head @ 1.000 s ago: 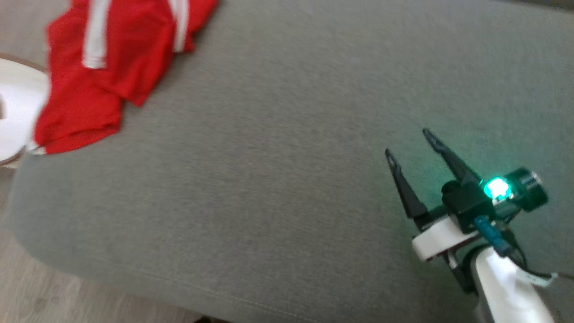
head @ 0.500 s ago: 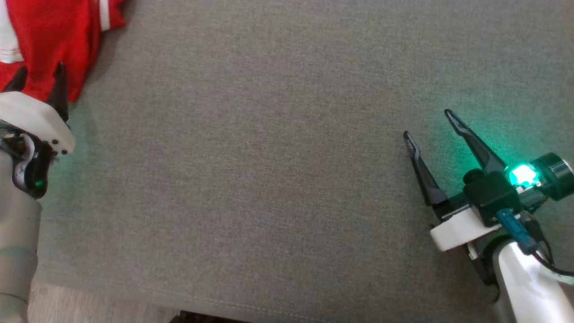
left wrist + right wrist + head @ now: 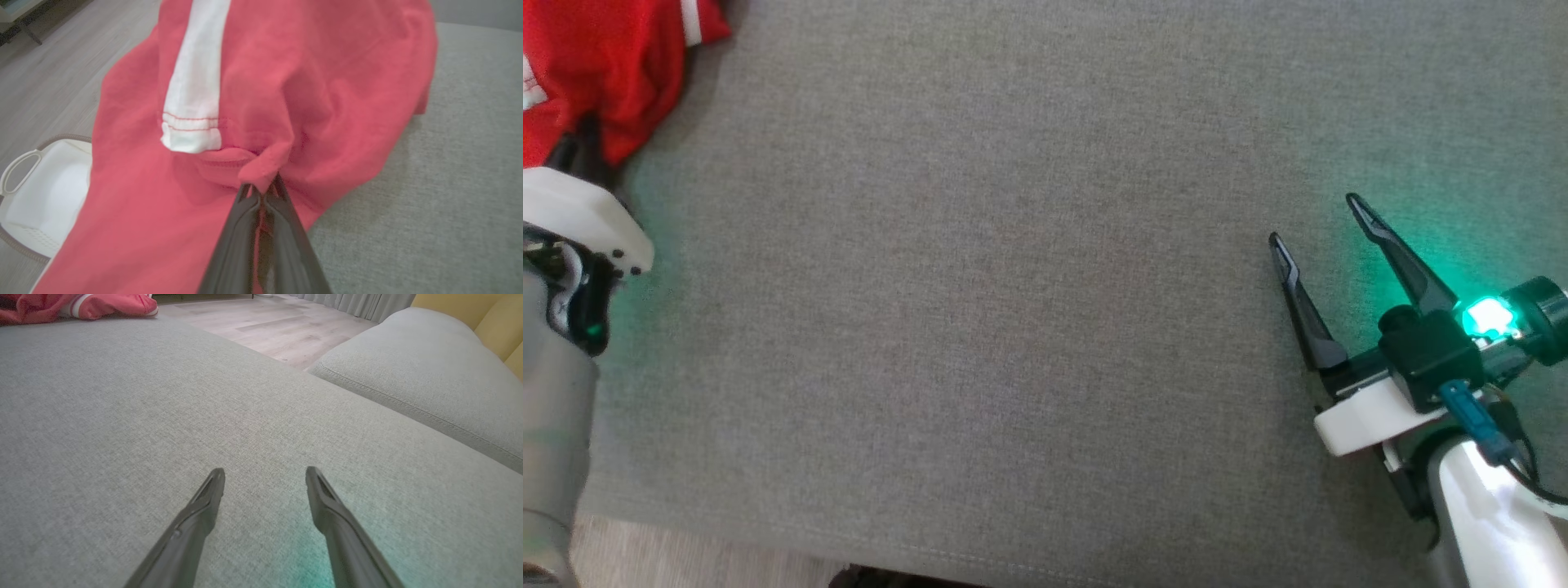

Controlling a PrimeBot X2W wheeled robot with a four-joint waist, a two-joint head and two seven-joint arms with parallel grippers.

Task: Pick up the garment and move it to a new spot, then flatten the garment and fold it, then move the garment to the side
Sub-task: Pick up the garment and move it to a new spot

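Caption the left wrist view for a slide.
Left tool shut on a fold of the red garment on the grey cushion.

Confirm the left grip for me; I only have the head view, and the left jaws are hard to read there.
Observer: In the left wrist view the left jaws are shut on a small fold of the red garment, near the end of its white stripe.
Operator: Report what lies past the left edge of the grey cushion.
Observer: A white basket sits on the floor there, partly hidden behind the garment.
Operator: Check the right side too.
Observer: The right wrist view shows a second cushion beyond the one under the open right jaws, with wood floor past both.
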